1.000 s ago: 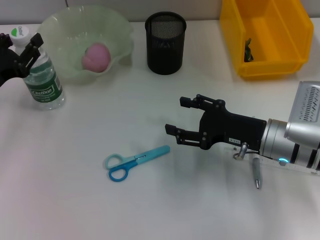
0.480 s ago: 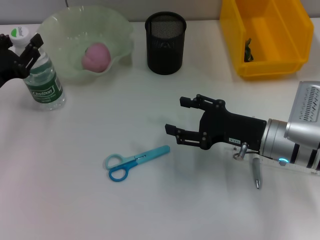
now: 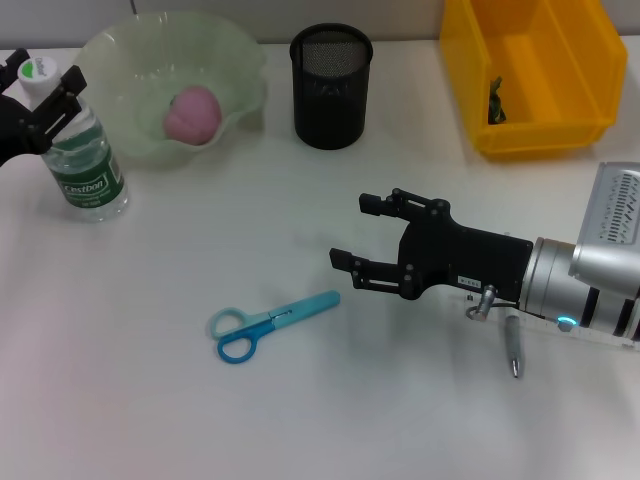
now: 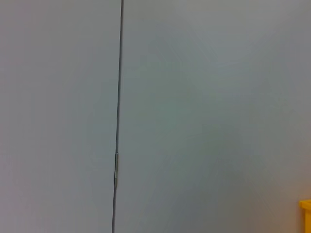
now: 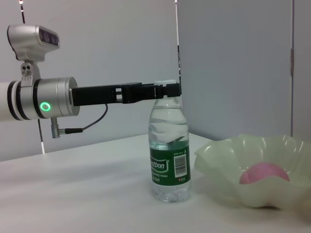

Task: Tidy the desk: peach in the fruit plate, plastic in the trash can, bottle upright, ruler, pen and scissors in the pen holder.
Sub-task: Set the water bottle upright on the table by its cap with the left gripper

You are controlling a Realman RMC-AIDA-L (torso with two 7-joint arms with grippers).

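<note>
The bottle (image 3: 85, 160) (image 5: 169, 155) stands upright at the far left of the table. My left gripper (image 3: 42, 78) (image 5: 165, 91) is open, its fingers on either side of the cap. In the pale green fruit plate (image 3: 120, 50) (image 5: 218, 160) lies the pink peach (image 3: 192, 112) (image 5: 265, 174). Blue scissors (image 3: 270, 322) lie flat in the middle of the table. Just right of them my right gripper (image 3: 354, 231) hovers open and empty. A grey pen (image 3: 513, 350) lies under the right arm. A dark scrap of plastic (image 3: 496, 100) sits in the yellow trash can (image 3: 535, 130). The ruler is partly hidden under the right arm.
The black mesh pen holder (image 3: 331, 85) stands at the back centre, between the plate and the yellow trash can. The left wrist view shows only a wall and a yellow corner (image 4: 306, 206).
My left gripper has shifted slightly at the bottle's cap. The right arm, scissors and pen have not moved.
</note>
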